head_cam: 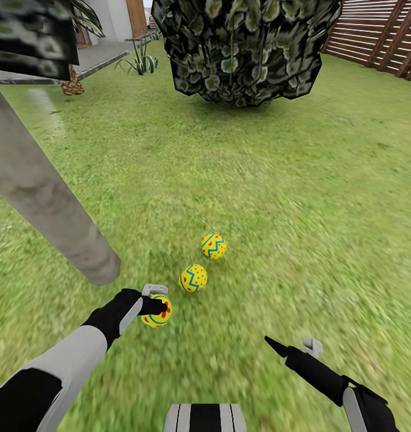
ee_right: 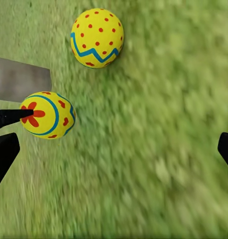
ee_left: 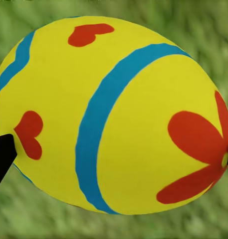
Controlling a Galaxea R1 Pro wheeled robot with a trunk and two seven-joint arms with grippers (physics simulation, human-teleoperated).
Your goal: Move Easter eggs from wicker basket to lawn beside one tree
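Three yellow Easter eggs lie in a row on the lawn, beside the pale grey trunk of the tree. The farthest egg has blue zigzags, and the middle egg has a zigzag and red dots. My left gripper is shut on the nearest egg, painted with a red flower and blue bands; its black fingertips touch both sides. My right gripper hovers open over bare grass, nothing between its fingers. The wicker basket is out of view.
A mass of dark, speckled leaves hangs low ahead. The brown slat fence runs at the back right. At the back left are a scaly palm trunk, a spiky plant and the grey patio.
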